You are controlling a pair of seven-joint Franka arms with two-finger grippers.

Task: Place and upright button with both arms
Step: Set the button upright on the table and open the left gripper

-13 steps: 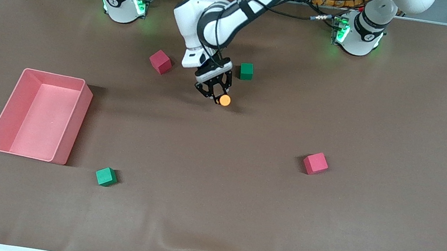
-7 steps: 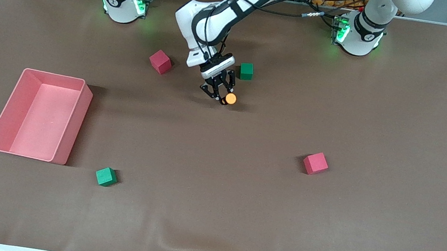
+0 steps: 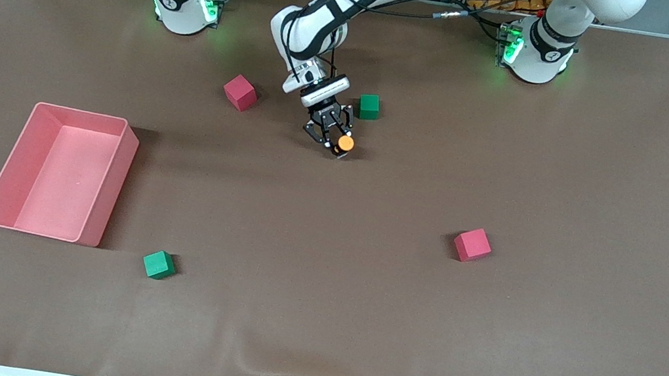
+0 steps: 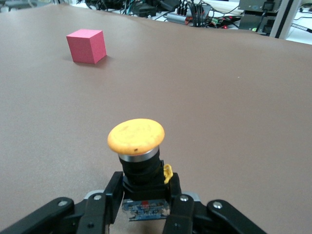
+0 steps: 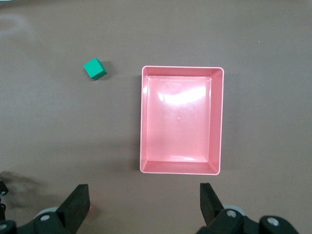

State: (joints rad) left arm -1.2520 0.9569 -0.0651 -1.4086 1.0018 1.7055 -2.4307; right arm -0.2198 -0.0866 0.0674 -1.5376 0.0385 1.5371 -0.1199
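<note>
The button (image 3: 346,143) has a round orange cap on a black body. My left gripper (image 3: 334,138) is shut on that body and holds it low over the table, cap up, near the green cube (image 3: 369,106). In the left wrist view the button (image 4: 136,135) stands upright between my left gripper's (image 4: 144,191) fingers (image 4: 111,192), with its small circuit board underneath. I cannot tell whether it touches the cloth. My right gripper (image 5: 144,202) is open and empty, high over the table beside the pink bin (image 5: 215,122). It is mostly out of the front view.
A pink bin (image 3: 110,181) stands toward the right arm's end. A red cube (image 3: 240,92) lies beside the left gripper. Another red cube (image 3: 472,244) and a green cube (image 3: 158,264) lie nearer the camera. A red cube (image 4: 87,46) shows in the left wrist view.
My left gripper has come down lower with the button and shifted slightly toward the nearby green cube. The cubes and the bin have not moved.
</note>
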